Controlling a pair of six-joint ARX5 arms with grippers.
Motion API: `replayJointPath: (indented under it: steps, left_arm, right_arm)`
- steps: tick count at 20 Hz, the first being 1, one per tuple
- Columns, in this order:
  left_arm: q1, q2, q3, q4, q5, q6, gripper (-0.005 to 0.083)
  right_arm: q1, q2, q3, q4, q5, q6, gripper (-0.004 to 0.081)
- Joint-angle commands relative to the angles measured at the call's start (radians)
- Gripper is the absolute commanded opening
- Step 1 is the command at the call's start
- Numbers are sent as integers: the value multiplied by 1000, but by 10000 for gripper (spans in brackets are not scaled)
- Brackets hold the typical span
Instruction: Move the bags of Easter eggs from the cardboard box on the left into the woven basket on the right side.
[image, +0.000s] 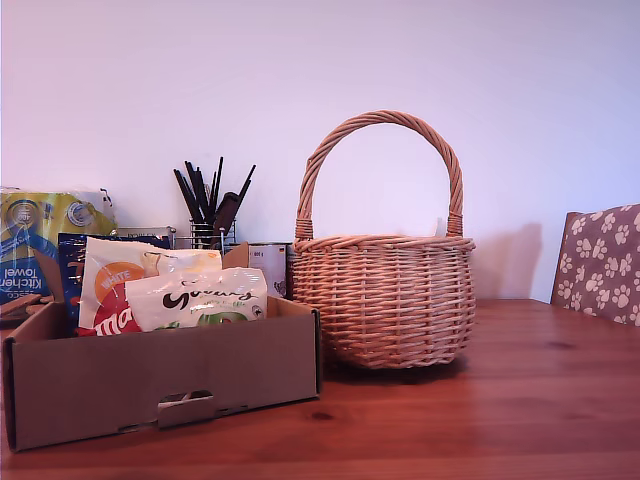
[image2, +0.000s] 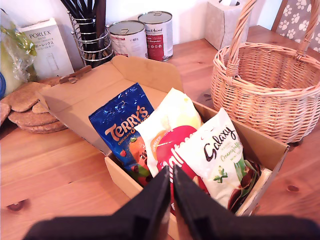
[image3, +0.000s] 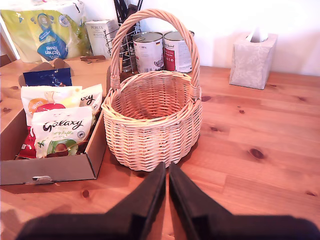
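Observation:
The cardboard box (image: 160, 385) stands at the exterior view's left, with bags of Easter eggs upright in it. They are a blue Terry's (image2: 122, 130), a white-orange Maltesers (image2: 172, 150) and a white-green Galaxy (image2: 220, 155). Beside the box, towards the exterior view's right, is the woven basket (image: 385, 295), and it looks empty inside (image3: 152, 100). My first gripper (image2: 171, 171) hovers shut over the box's near wall, holding nothing. My second gripper (image3: 167, 165) hangs shut just before the basket's side, holding nothing. Neither arm shows in the exterior view.
Behind the box are a kitchen towel pack (image: 40, 245), a wire utensil holder (image: 210, 220), two tins (image3: 162, 50) and a small Porlex carton (image2: 47, 45). Also in view are a tissue box (image3: 252, 57), round cork mats (image2: 27, 107) and a paw-print chair back (image: 600, 262).

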Motion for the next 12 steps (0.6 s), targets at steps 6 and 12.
replayJointPath:
  steps: [6, 12]
  left_arm:
    - [0, -3, -11, -21, 24, -5, -21]
    - [0, 21, 7, -14, 80, -6, -21]
  right_arm:
    - [-1, 0, -20, 12, -10, 4, -13]
    - [2, 6, -20, 94, -110, 1, -13]
